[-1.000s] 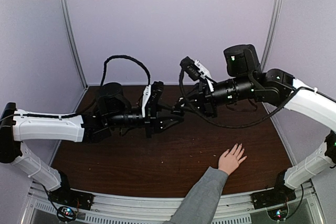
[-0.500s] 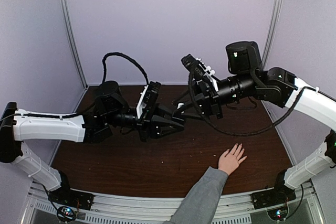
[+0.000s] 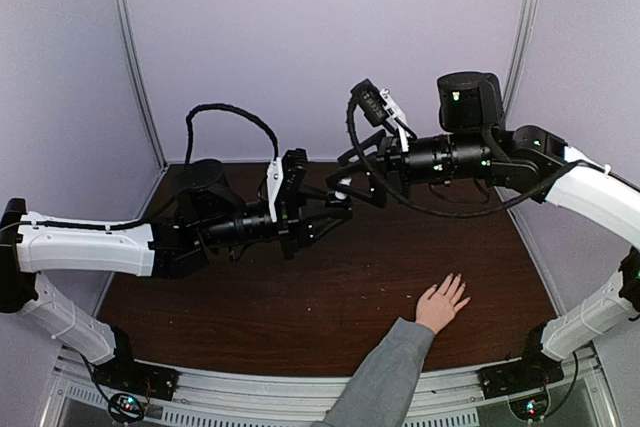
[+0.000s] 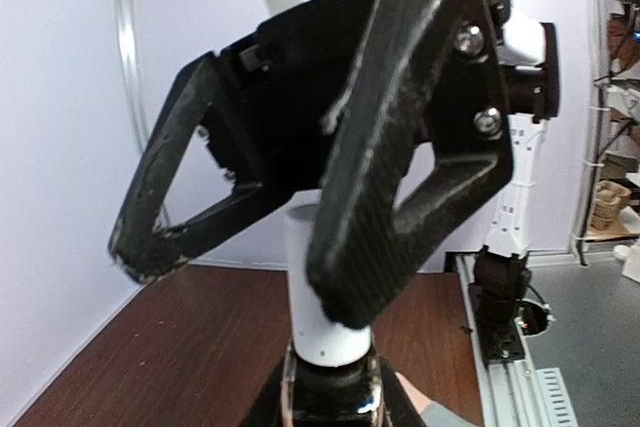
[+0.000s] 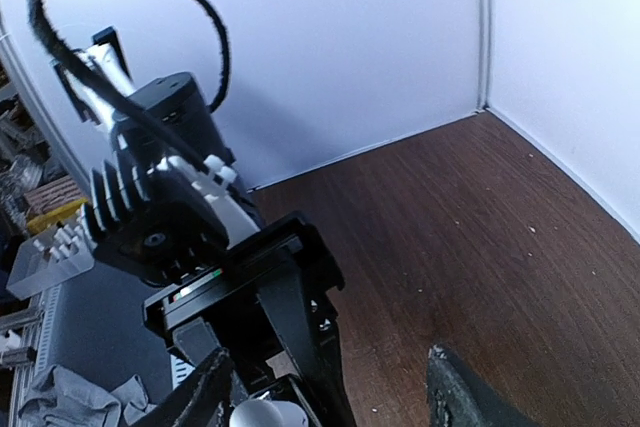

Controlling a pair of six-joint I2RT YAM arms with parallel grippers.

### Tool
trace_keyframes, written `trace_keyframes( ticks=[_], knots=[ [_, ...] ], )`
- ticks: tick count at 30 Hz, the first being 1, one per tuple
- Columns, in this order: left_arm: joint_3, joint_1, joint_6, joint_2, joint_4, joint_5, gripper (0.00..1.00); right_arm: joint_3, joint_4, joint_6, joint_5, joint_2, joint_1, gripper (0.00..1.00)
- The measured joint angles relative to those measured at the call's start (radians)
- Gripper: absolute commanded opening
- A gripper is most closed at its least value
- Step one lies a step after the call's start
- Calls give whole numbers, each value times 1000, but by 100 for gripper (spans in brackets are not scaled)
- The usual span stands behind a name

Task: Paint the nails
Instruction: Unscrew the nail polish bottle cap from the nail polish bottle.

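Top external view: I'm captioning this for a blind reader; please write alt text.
Above a brown table, a robot's left gripper holds a small white-capped bottle; the right gripper, open, meets it. A grey-sleeved hand lies flat and spread nearby.

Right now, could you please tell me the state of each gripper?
Left gripper: shut on the polish bottle.
Right gripper: open, fingers apart near the white cap.

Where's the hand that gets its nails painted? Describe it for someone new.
Start at the brown table and go to its near edge, right of centre. A grey sleeve comes in from the bottom, ending in the hand, flat with fingers spread: the only bare skin among black-and-white robot arms.
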Motion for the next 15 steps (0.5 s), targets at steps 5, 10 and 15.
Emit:
trace_keyframes(
  ticks=[5, 10, 15],
  knots=[
    [-2, -1, 45, 8, -32, -185, 0, 0, 6, 88, 142, 0, -2, 63],
    [-4, -1, 82, 32, -48, -303, 0, 0, 5, 155, 257, 5, -3, 60],
    [-5, -1, 100, 43, -61, -363, 0, 0, 4, 206, 306, 35, -4, 57]
  ],
)
